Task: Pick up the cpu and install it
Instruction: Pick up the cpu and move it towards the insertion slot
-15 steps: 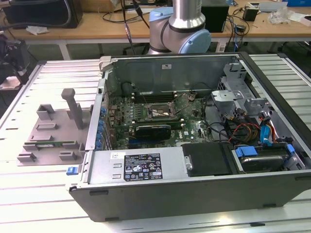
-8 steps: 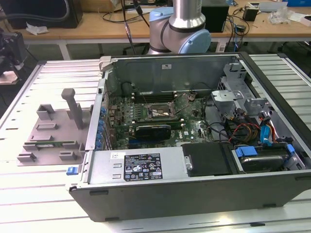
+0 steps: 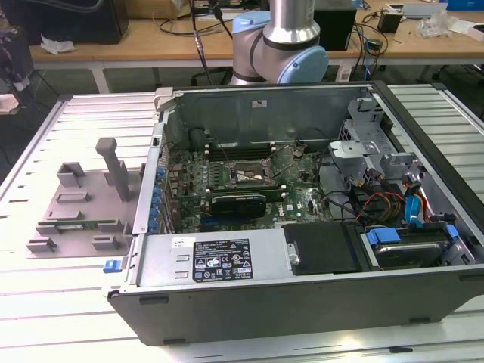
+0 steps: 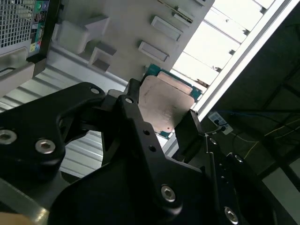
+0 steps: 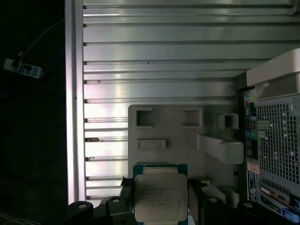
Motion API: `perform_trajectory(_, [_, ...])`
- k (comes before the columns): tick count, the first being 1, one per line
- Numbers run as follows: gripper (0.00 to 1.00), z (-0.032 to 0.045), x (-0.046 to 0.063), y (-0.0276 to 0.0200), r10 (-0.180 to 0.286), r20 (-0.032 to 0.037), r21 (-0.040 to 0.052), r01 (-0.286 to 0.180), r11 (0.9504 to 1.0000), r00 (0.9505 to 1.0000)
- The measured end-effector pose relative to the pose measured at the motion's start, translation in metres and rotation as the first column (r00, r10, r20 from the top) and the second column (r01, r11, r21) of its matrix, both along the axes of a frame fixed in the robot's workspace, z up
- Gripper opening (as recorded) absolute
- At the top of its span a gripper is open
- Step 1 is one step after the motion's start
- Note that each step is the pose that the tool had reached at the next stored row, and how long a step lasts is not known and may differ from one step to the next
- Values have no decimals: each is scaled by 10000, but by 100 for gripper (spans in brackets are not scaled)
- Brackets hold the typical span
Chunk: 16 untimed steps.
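Gripper (image 5: 159, 186) pinches the cpu (image 5: 159, 197) by opposite edges above the grey tray (image 5: 164, 123); it looks light, stiff, fragile, so edge-hold suits.

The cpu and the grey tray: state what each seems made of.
The cpu: metal top, likely, with a dull silver sheen, on a green board edge. The grey tray: probably plastic, matte even grey, with moulded blocky posts.
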<state>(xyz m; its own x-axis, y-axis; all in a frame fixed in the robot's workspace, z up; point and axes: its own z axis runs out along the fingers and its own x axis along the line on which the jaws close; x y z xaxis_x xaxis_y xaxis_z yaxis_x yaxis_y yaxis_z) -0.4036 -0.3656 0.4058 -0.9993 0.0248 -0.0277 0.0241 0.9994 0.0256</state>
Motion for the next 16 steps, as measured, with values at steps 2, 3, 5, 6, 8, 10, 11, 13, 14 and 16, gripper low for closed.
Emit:
perform_trajectory(2, [55, 53, -1, 3, -1, 1, 0, 1, 10000, 10000])
perform_trajectory(3, [55, 54, -1, 5, -2, 1, -10, 2, 10000, 10000])
perform_trajectory(5, [55, 55, 1, 5, 0, 0, -12, 0, 10000, 10000])
perform_trajectory(6, [55, 56, 12, 4, 0, -2, -13, 0, 10000, 10000])
perform_trajectory(8, [55, 54, 36, 5, -1, 0, -11, 1, 10000, 10000])
perform_trajectory(10, [55, 54, 78, 5, -1, 0, -12, 1, 10000, 10000])
perform_trajectory(11, [55, 55, 109, 4, -1, -1, -12, 1, 10000, 10000])
perform_trajectory(13, [55, 55, 182, 5, -2, 0, -12, 2, 10000, 10000])
perform_trajectory(14, [55, 54, 227, 4, -1, 1, -12, 1, 10000, 10000])
perform_trajectory(16, [55, 55, 333, 4, 0, -1, -12, 0, 10000, 10000])
